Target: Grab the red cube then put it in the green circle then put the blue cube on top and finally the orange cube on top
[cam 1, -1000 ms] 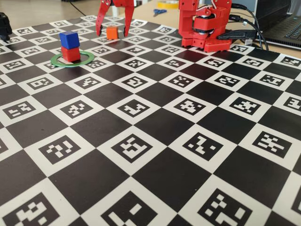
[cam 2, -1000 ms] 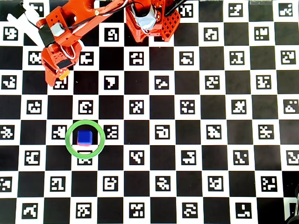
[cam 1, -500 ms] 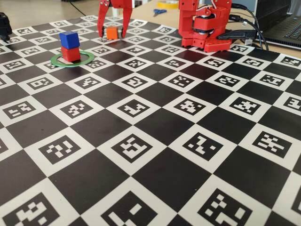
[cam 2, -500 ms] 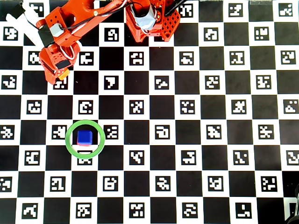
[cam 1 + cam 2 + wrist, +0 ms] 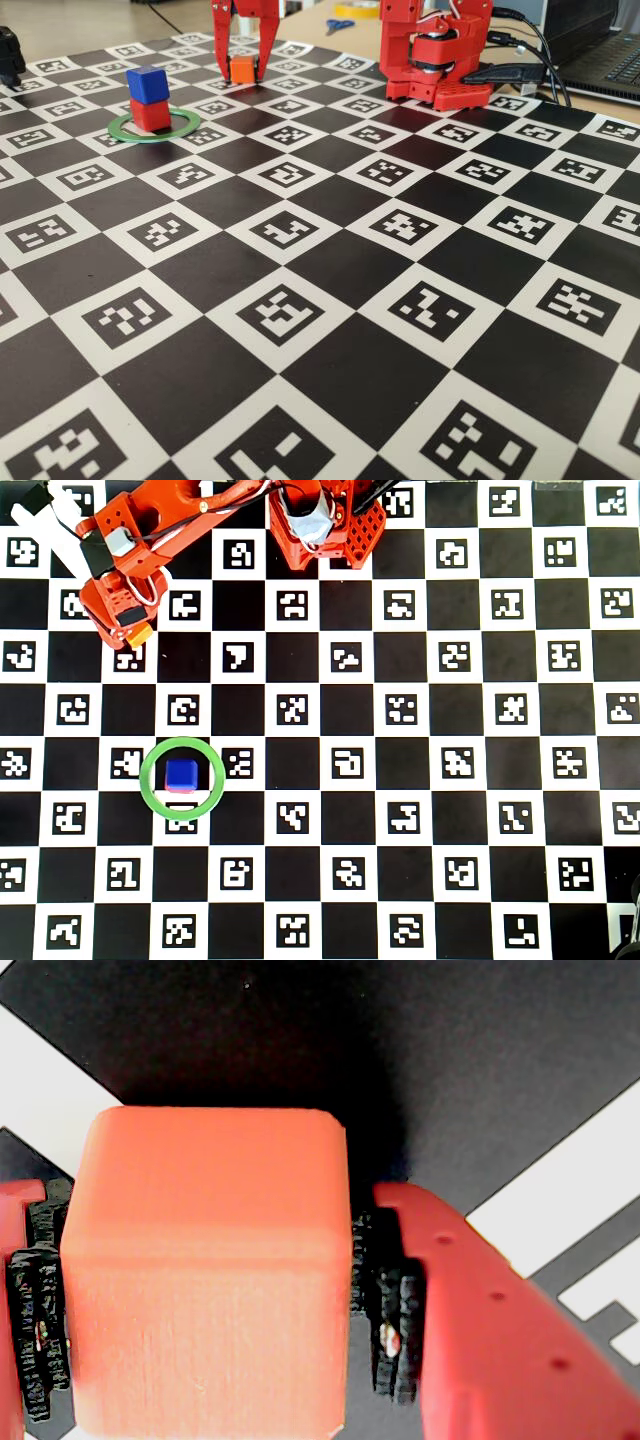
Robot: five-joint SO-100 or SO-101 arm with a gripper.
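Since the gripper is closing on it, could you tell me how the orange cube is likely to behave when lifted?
The orange cube looks solid with flat faces, so it is probably rigid and should not roll. Its smooth surface might be slippery, though the ridged black pads of the gripper sit against both sides and should help. It is small, so likely light.

A robotics lab or maker's desk: a checkerboard mat (image 5: 330,270) printed with fiducial markers covers the table, a red printed arm base (image 5: 435,55) stands at the far side, with a laptop (image 5: 600,50) far right and scissors (image 5: 339,24) behind
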